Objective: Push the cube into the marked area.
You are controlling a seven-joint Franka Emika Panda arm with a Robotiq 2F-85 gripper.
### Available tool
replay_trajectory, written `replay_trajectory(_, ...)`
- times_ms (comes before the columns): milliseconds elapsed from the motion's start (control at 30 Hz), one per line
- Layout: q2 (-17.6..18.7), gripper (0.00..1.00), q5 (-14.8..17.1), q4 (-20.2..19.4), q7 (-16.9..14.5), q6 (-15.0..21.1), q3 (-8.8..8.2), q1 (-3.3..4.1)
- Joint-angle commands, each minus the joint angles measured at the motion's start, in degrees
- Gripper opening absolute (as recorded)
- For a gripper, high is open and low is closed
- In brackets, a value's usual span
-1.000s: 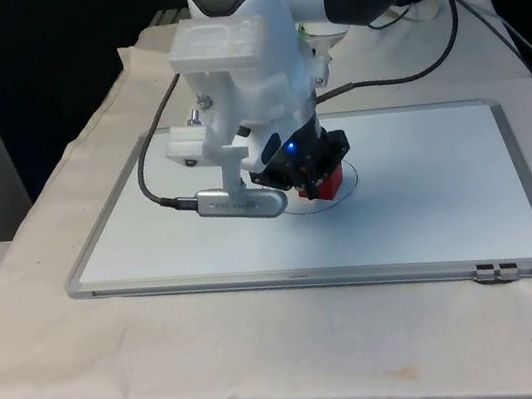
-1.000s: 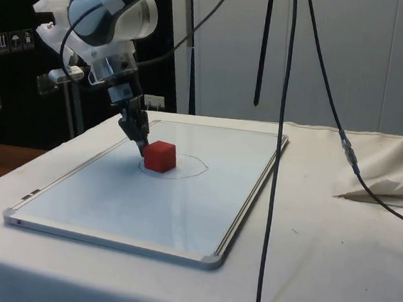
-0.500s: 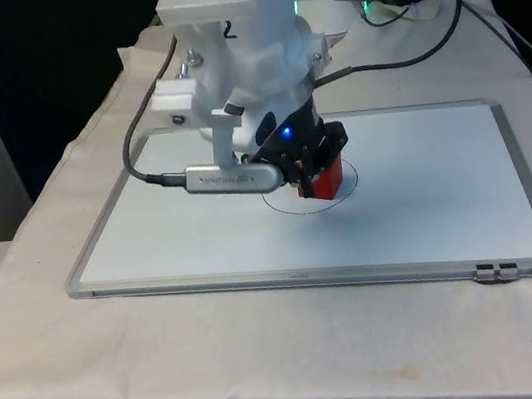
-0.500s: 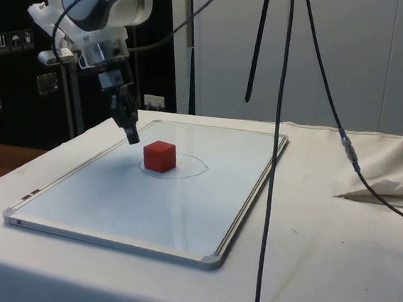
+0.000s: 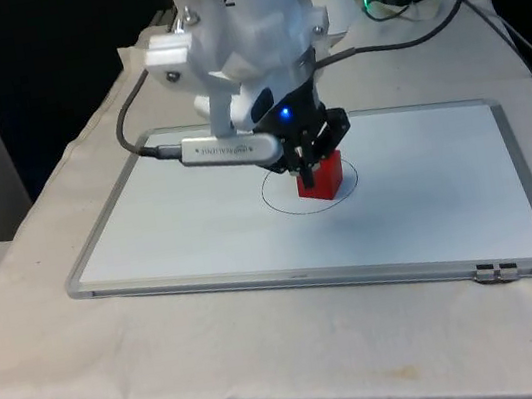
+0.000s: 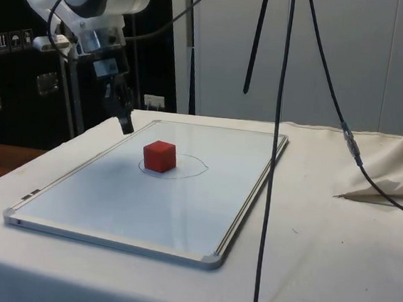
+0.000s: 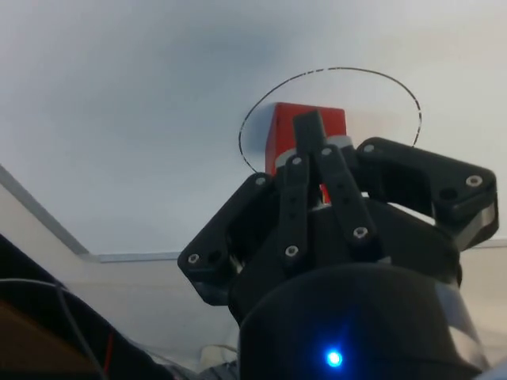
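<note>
A red cube (image 5: 321,177) rests on the whiteboard (image 5: 427,194), inside the thin black circle (image 5: 278,201) drawn on it. In the side view the cube (image 6: 159,156) sits in the part of the circle (image 6: 192,170) nearest the arm. My black gripper (image 6: 125,125) hangs shut above the board, lifted and apart from the cube. The front view has the gripper (image 5: 305,161) just above and in front of the cube. In the wrist view the closed fingers (image 7: 309,131) point at the cube (image 7: 281,134) below, with nothing held.
The whiteboard's metal frame (image 6: 242,212) lies on the white cloth. Black cables (image 6: 274,165) hang in front of the side camera. A bunched-up piece of cloth (image 6: 392,173) lies to the right of the board in the side view.
The gripper has risen and drawn back from the cube towards the board's edge. The cube has stayed in the circle.
</note>
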Motion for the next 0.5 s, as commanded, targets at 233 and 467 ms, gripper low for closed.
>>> replay_trajectory(233, -1.5, 0.00, 0.1, -0.2, 3.0, 0.5, -0.34, 0.40)
replay_trajectory(467, -2.0, 0.00, 0.0, 0.2, 4.8, 0.0, -0.34, 0.34)
